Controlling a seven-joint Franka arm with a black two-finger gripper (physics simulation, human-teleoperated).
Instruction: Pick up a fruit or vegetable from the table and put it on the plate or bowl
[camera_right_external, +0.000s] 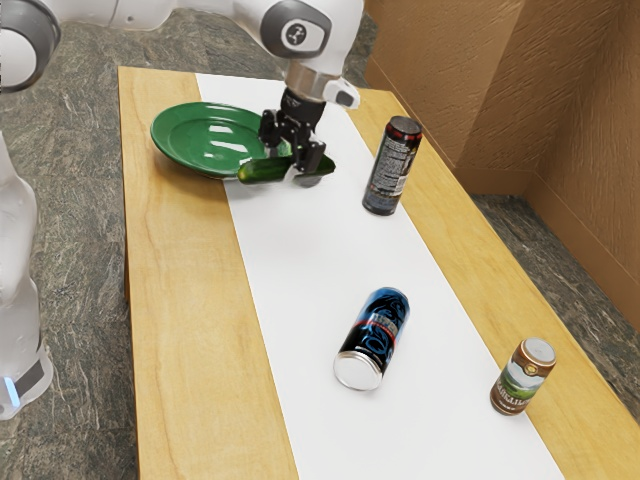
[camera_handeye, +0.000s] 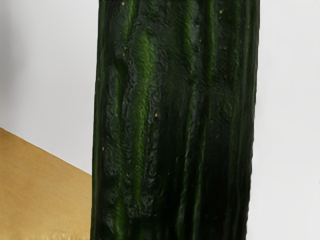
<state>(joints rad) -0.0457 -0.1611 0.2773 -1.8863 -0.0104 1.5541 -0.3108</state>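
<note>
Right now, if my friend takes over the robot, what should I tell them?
Gripper: shut on the cucumber, around its middle.
Cucumber: held right by the rim of the green plate, on the side facing the cans. It is not lying on the plate yet.
Done: the cucumber is grabbed.
Left: carry it over the plate's middle, lower it, and open the fingers.
Out of the way, farther along the table: an upright black can, a blue can on its side, and an upright brown can.
</note>
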